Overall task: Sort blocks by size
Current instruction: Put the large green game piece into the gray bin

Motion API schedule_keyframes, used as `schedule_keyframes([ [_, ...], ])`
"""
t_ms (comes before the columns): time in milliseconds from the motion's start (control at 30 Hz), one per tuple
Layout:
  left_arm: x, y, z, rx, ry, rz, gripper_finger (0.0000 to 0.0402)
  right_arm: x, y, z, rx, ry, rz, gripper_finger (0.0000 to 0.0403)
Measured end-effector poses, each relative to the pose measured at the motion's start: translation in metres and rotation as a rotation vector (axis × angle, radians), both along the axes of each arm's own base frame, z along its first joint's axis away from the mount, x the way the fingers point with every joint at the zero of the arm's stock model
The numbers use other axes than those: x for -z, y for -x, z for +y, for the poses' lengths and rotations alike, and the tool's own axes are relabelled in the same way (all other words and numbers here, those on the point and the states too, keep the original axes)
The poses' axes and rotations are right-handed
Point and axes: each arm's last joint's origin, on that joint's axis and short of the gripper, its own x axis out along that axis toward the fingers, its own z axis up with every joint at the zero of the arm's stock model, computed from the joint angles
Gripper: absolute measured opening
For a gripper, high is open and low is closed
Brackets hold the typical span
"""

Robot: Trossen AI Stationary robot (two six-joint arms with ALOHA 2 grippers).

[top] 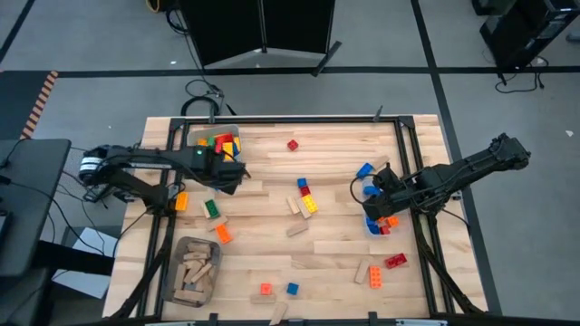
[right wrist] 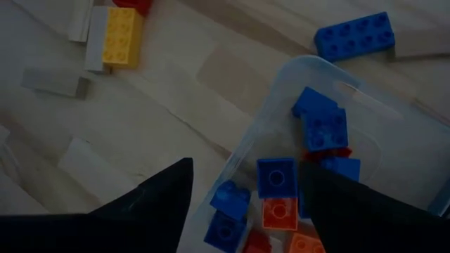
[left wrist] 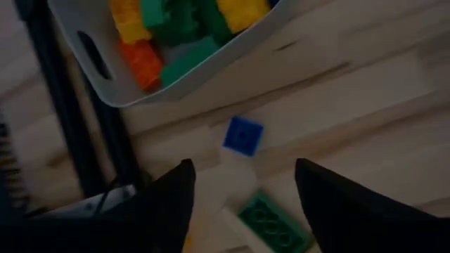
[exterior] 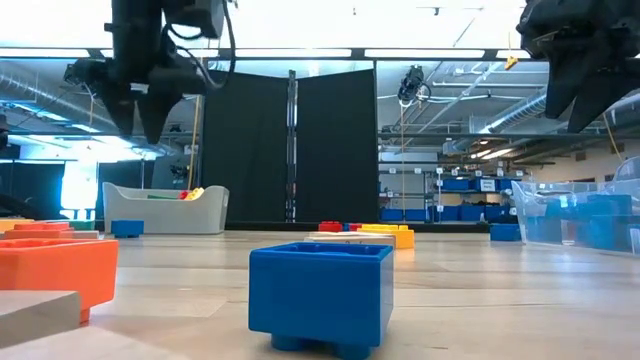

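Loose blocks lie scattered on the wooden table (top: 335, 254). My left gripper (top: 232, 174) hangs open above the table, just beside a grey bin (left wrist: 176, 77) that holds yellow, green and orange bricks. In the left wrist view a small blue brick (left wrist: 242, 135) and a green brick (left wrist: 271, 221) lie flat on the table below the fingers, and nothing is between the fingers. My right gripper (right wrist: 246, 204) hangs open over the near rim of a clear bin (right wrist: 281, 77) that holds small blue and orange bricks (right wrist: 278, 176). It holds nothing either.
A second grey bin (top: 174, 272) with tan wooden pieces stands at the near left. Red (top: 293, 144), yellow (right wrist: 123, 35), blue (right wrist: 355, 35) and orange (top: 265, 289) bricks and wooden pieces (top: 297, 229) lie about mid-table. Black frame rails (top: 163, 235) run along both side edges.
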Motion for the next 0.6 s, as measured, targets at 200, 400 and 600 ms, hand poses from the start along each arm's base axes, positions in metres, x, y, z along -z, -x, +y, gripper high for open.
schedule_keyframes([
  [200, 0.021, -0.011, 0.0, 0.003, 0.04, 0.163, 0.0318, 0.0, 0.0, 0.0, -0.008, -0.001, -0.001, 0.0273],
  [400, 0.043, -0.03, -0.004, 0.125, 0.166, 0.231, 0.0337, 0.0, -0.001, 0.001, -0.025, -0.004, -0.003, 0.0271],
  [600, 0.068, -0.037, -0.006, 0.268, 0.286, 0.328, 0.0337, -0.001, -0.002, 0.001, -0.03, -0.008, -0.014, 0.0274],
])
